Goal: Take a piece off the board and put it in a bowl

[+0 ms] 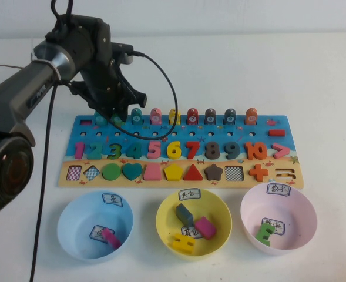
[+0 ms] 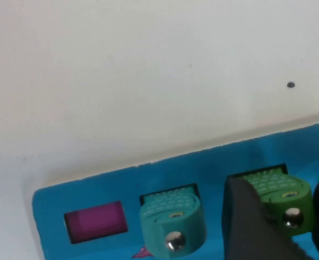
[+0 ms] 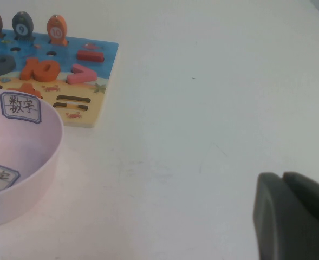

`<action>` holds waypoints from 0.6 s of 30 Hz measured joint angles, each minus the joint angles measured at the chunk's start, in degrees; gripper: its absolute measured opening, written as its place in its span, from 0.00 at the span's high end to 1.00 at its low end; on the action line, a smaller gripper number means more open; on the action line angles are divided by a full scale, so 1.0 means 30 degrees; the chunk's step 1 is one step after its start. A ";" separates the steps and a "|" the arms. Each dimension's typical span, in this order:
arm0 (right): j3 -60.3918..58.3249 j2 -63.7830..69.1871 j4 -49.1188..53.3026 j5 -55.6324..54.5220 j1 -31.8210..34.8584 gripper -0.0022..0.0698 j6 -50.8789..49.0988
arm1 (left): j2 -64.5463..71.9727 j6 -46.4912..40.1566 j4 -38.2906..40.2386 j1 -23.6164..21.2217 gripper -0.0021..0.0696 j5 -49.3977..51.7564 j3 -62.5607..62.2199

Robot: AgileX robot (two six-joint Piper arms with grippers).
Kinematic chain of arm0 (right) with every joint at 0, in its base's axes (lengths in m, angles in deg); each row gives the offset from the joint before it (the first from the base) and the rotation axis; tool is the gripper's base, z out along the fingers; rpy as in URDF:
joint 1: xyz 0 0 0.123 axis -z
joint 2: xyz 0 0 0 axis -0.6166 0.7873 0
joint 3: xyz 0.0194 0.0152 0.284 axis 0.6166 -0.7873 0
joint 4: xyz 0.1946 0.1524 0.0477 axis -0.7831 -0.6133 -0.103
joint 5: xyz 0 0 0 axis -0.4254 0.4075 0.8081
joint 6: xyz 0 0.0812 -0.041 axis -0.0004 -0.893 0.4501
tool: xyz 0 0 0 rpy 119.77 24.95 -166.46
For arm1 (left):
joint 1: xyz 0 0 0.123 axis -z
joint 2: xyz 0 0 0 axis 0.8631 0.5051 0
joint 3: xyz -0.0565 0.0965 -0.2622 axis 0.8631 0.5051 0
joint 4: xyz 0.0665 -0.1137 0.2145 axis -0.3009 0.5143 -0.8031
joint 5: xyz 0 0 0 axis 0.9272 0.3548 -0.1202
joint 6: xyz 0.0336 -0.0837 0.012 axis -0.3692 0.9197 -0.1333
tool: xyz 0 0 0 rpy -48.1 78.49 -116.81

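The green piece (image 2: 282, 201) stands in its slot in the far row of the board (image 1: 278, 170), near the board's left end. My left gripper (image 1: 115, 114) is down on that spot, and in its wrist view the gripper (image 2: 285, 219) has its fingers (image 2: 246, 225) closing on both sides of the green piece, which still sits in the slot. In the high view the piece is mostly hidden by the gripper. The light blue bowl (image 1: 73, 218) stands in front of the board at the left. My right gripper (image 3: 282, 181) is shut and empty, low over bare table to the right of the board.
A teal token (image 2: 170, 222) sits next to the green piece, with an empty magenta slot beyond the token. More tokens line the far row (image 1: 192, 116). A yellow bowl (image 1: 164, 220) and a pink bowl (image 1: 249, 208) stand right of the blue one, each holding pieces. A cable (image 1: 161, 76) loops over the board.
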 joint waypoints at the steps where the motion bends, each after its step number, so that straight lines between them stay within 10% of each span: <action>1: 0.0000 0.0000 0.0000 0.0000 0.0000 0.99 0.0000 | 0.0000 0.0000 0.0000 0.0000 0.68 0.0000 0.0000; 18: 0.0000 0.0000 0.0000 0.0000 0.0000 0.99 0.0000 | -0.0526 0.0121 0.0000 0.0000 0.71 0.0270 -0.0378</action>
